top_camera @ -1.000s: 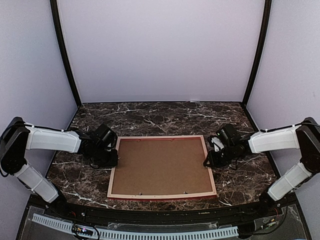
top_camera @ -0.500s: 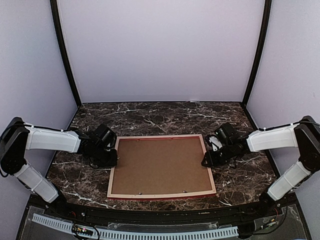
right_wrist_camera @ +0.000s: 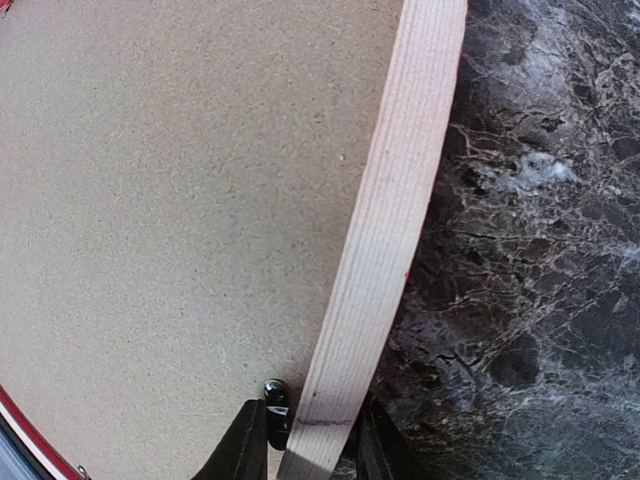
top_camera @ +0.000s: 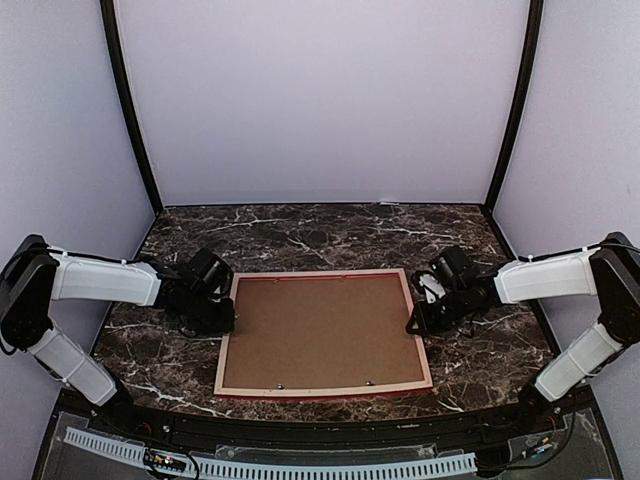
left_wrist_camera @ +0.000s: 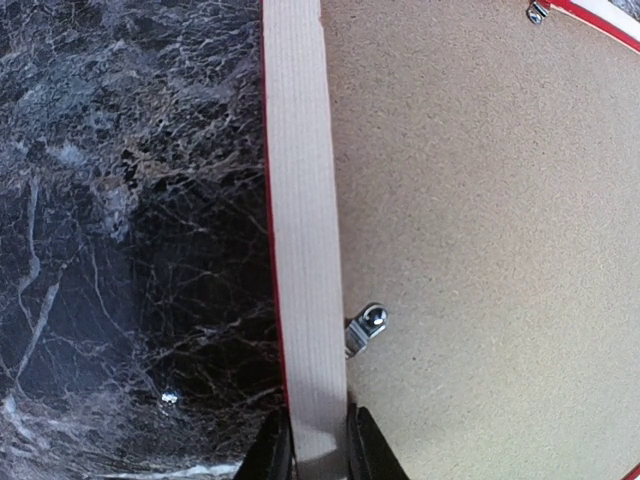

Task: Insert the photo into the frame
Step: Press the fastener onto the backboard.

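A large thin picture frame (top_camera: 325,389) lies flat and face down in the middle of the bench, a little nearer the front edge than the back. Its pale wood back rails face up, with a thin line of red showing along the outer edges. A plain brown backing board (top_camera: 322,332) fills the opening inside the rails. In the left wrist view a small metal tab (left_wrist_camera: 366,324) sits on the board right against the inner side of the rail. The left gripper (top_camera: 222,322) reaches in low from the bench's left side and meets the frame's left rail about halfway along. Seen from its wrist camera, the left gripper (left_wrist_camera: 318,447) has one of its dark fingers (left_wrist_camera: 270,456) on either side of that rail, closed against it. The right gripper (top_camera: 417,322) does the same from the bench's right side on the frame's right rail. In its own view the right gripper (right_wrist_camera: 310,447) has its fingers (right_wrist_camera: 244,446) pinching the pale wood between them. The bench (top_camera: 300,235) is dark marble with white veins, bare around the frame.
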Controlling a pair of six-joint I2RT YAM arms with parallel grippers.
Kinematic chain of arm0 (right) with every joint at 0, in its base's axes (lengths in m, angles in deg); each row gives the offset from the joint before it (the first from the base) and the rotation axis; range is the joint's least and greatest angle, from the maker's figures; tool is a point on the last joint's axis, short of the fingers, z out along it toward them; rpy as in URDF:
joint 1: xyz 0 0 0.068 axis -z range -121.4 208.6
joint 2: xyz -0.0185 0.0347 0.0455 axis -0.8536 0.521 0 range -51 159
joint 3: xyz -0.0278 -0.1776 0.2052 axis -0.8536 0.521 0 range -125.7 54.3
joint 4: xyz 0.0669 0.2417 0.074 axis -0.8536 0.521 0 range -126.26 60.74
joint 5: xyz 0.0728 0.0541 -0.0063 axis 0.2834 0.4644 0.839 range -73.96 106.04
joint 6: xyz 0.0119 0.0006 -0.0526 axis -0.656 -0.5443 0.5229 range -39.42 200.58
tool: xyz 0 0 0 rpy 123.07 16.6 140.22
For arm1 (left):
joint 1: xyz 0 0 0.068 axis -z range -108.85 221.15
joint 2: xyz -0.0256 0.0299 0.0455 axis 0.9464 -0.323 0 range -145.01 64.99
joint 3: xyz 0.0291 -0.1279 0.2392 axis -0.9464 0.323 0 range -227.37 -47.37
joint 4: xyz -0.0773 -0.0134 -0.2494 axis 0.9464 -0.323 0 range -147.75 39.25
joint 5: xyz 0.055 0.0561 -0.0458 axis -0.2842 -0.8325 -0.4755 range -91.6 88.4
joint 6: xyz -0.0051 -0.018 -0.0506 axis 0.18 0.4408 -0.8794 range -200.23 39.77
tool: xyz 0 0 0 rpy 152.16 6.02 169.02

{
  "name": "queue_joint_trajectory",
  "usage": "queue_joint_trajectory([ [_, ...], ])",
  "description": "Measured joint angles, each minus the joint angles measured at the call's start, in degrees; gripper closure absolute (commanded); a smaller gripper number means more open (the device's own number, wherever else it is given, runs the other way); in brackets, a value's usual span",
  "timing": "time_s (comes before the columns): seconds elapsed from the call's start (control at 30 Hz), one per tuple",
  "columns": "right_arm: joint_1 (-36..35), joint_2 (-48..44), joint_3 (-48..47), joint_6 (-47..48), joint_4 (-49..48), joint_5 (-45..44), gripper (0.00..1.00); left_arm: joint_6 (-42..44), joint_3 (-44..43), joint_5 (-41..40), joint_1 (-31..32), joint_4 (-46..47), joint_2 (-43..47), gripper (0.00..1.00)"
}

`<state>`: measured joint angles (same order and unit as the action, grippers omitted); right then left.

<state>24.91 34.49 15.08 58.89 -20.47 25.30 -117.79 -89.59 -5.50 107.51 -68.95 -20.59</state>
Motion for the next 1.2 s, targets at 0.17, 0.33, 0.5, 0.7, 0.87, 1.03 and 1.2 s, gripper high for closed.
queue_joint_trajectory([
  [0.17, 0.0, 0.1, -0.1, -0.2, 0.1, -0.3, 0.8, 0.0, 0.1, 0.0, 0.0, 0.1, 0.0, 0.8],
  [0.33, 0.0, 0.5, -0.4, -0.6, 0.3, -0.5, 0.86, 0.0, 0.2, 0.0, 0.0, 0.3, 0.1, 0.8],
  [0.5, 0.1, 1.3, -1.3, -0.7, -0.1, -1.0, 0.9, -0.1, 0.6, 0.0, -0.2, 1.1, 0.2, 0.81],
  [0.7, 2.0, 2.6, -2.3, 0.6, -0.8, 1.3, 0.63, -0.9, 2.1, -0.1, -0.1, 2.9, 1.1, 0.82],
  [0.87, 4.1, 4.4, -3.5, 1.2, -2.4, 5.1, 0.56, -2.4, 2.7, -1.2, 0.8, 4.0, 1.3, 0.83],
  [1.03, 4.7, 5.2, -4.3, 1.0, -2.4, 6.1, 0.6, -3.5, 3.1, -2.2, 1.5, 5.1, 1.3, 0.84],
  [1.2, 5.3, 5.2, -4.5, 0.8, -1.2, 5.7, 0.61, -3.9, 3.3, -2.6, 1.7, 5.6, 1.3, 0.84],
])
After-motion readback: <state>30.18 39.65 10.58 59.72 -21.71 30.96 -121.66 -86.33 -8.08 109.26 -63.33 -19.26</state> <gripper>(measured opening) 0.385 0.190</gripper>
